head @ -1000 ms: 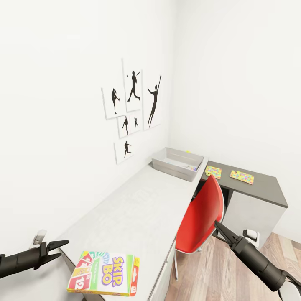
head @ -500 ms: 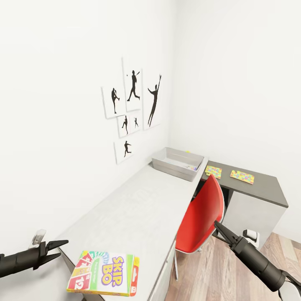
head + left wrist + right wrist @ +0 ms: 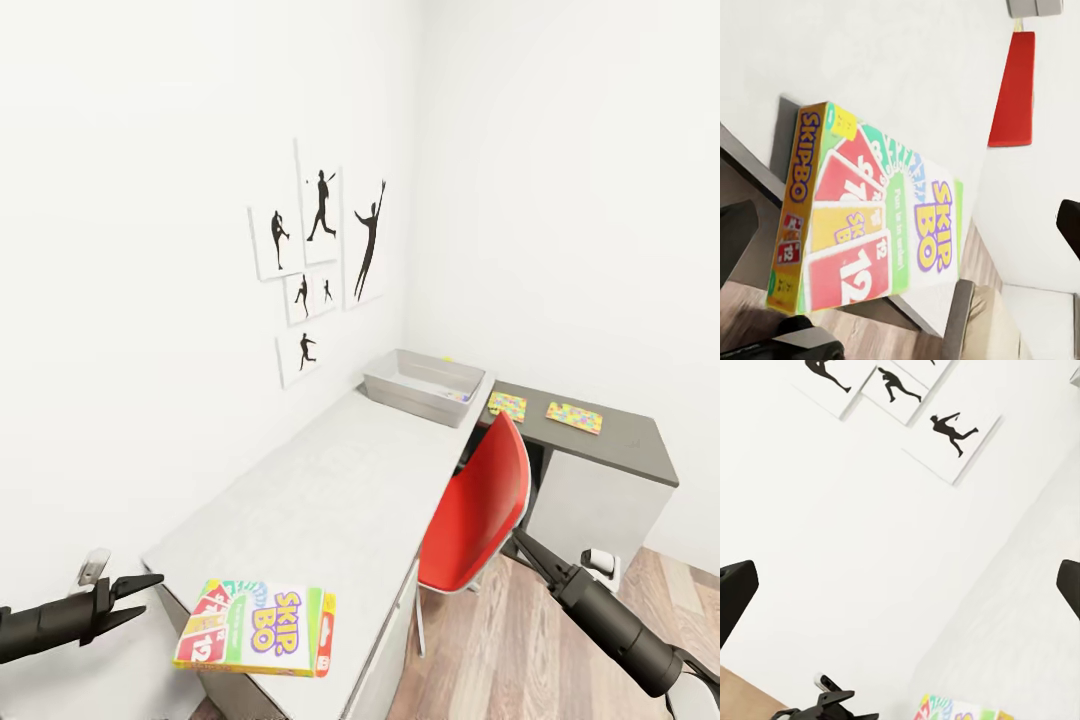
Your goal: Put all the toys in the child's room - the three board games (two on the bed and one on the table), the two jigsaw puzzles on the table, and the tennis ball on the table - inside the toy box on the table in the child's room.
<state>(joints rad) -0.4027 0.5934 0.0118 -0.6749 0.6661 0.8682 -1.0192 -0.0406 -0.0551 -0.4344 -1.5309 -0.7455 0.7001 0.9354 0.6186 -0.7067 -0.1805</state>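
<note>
Slightly wider view — desk (image 3: 330,490) farther.

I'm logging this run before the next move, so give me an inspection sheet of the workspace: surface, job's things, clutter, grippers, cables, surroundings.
Surface: long white table, meeting a dark desk section at the far end.
Job's things: Skip-Bo board game on the table's near corner; grey toy box at the far end; two jigsaw puzzles on the dark section.
Clutter: nothing seen.
Grippers: left gripper open, empty, beside the game; right gripper by the red chair, state unclear.
Cables: nothing seen.
Surroundings: silhouette pictures on white wall; wooden floor.
</note>
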